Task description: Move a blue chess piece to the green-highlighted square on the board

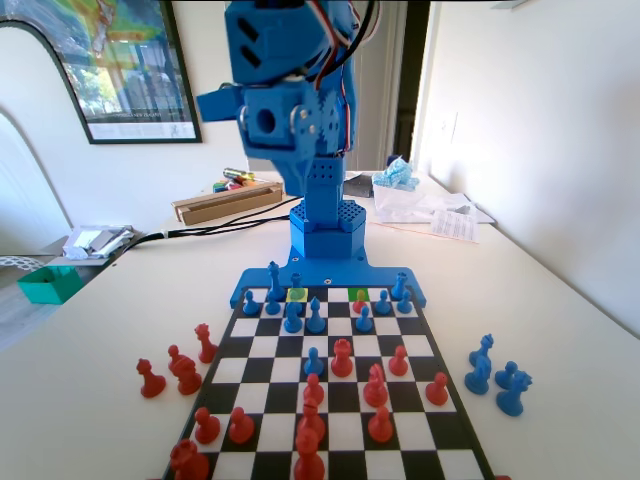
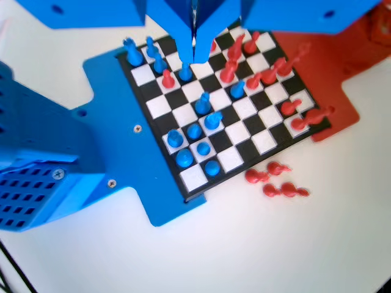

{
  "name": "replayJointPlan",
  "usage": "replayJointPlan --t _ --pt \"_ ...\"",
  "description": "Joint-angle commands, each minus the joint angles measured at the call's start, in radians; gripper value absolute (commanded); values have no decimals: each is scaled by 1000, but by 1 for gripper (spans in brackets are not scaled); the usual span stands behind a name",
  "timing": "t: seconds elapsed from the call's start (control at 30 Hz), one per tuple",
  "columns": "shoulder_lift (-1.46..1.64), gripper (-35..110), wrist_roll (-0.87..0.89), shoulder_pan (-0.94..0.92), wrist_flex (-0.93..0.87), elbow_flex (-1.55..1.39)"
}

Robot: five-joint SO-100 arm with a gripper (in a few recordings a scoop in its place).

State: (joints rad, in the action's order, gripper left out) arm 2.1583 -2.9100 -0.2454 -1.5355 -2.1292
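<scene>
The fingers (image 2: 194,52) hang pressed together, empty, high over the board (image 2: 247,131). The green-highlighted square (image 1: 357,294) is partly hidden by a red piece (image 1: 360,300).

The green-highlighted square (image 1: 357,294) sits in the board's (image 1: 340,420) far row, around 1 o'clock from center, with a red piece (image 1: 360,303) just in front of it.

The board (image 1: 262,345) looks smooth and a bit shiny; the blue chess pieces (image 1: 314,362) and red pieces (image 1: 342,357) look like smooth plastic; the table (image 1: 90,370) is plain, matt white.
</scene>
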Motion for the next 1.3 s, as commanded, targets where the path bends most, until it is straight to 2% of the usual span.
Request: replayJointPlan --t 0.0,0.13,0.5,1.27 --pt "-5 2 -129 -43 15 -25" --pt "-37 4 -133 -54 71 -78" --pt "-41 13 -149 -54 480 -414" --pt "-146 13 -138 -34 693 -526"
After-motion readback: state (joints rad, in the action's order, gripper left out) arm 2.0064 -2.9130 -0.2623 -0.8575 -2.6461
